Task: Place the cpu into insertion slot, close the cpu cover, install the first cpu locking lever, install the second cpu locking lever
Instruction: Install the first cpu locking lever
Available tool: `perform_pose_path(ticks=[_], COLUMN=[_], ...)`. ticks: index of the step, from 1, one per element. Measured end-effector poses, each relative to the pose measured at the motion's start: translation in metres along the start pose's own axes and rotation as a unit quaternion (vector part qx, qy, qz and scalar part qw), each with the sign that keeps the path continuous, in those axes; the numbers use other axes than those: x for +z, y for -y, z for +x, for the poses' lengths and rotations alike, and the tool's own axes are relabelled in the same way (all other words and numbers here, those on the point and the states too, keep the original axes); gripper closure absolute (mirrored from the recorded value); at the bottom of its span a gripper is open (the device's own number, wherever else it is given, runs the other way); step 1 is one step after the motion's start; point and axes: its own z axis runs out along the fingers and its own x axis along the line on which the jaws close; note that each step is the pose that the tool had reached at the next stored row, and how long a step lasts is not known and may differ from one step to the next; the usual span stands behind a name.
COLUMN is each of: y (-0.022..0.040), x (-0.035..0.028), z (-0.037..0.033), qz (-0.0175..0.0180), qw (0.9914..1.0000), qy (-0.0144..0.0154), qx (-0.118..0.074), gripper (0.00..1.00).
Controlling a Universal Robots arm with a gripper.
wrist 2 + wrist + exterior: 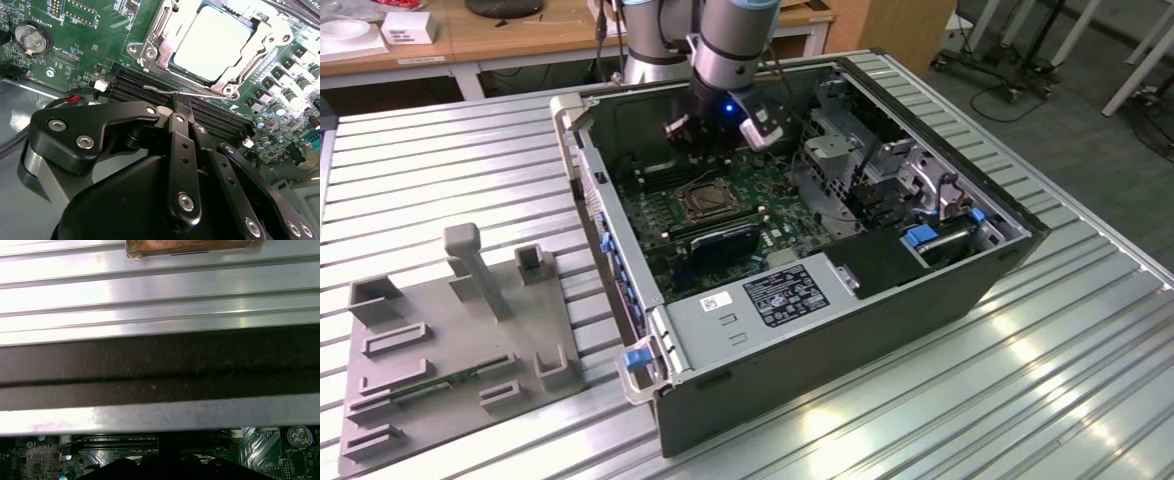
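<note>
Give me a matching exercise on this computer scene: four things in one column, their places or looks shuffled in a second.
Things:
1 chip
2 coin battery
3 grey holder
4 gripper

Descriptions:
A on the table beside the case
B in the socket, showing through the steel frame
C round, silver, on the green board
D down inside the case, near the socket

Pairs: 1-B; 2-C; 3-A; 4-D

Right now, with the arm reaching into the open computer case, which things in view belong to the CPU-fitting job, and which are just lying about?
Part of the job:
cpu, showing through the cover's window
cpu cover
locking lever, a thin rod beside the socket
gripper, right at that lever

Just lying about:
grey fixture tray on the table
coin battery
memory slots
</note>
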Motion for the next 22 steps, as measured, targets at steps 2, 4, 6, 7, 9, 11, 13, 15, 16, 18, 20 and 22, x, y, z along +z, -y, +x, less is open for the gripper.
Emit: perform_pose_path(ticks=[2,4,6,7,9,11,13,15,16,18,20,22], y=[0.0002,0.0003,0.0005,0.0006,0.0008,0.0010,0.0012,0.0014,0.0015,0.0017,0.0019,0.0021], x=[0.0007,0.0015,0.0023,0.0028,0.0037,0.0046,0.0055,0.0064,0.0069,0.0079,0.0088,0.0094], z=[-0.0003,-0.0006,-0.0010,-0.0012,-0.0016,-0.0019,-0.0021,-0.0023,-0.0024,-0.0026,-0.0028,-0.0030], qz=[0.0000,0.0000,0.0000,0.0000,0.0000,0.0001,0.0001,0.0001,0.0001,0.0000,0.0001,0.0001], qw=[1.00000,1.00000,1.00000,1.00000,1.00000,1.00000,1.00000,1.00000,1.00000,1.00000,1.00000,1.00000], qy=[0.0000,0.0000,0.0000,0.0000,0.0001,0.0001,0.0001,0.0001,0.0002,0.0002,0.0002,0.0002], qx=[0.000,0.000,0.000,0.000,0.000,0.000,0.000,0.000,0.000,0.000,0.000,0.000], gripper=[0.89,0.89,0.89,0.89,0.89,0.89,0.89,0.89,0.89,0.89,0.89,0.89])
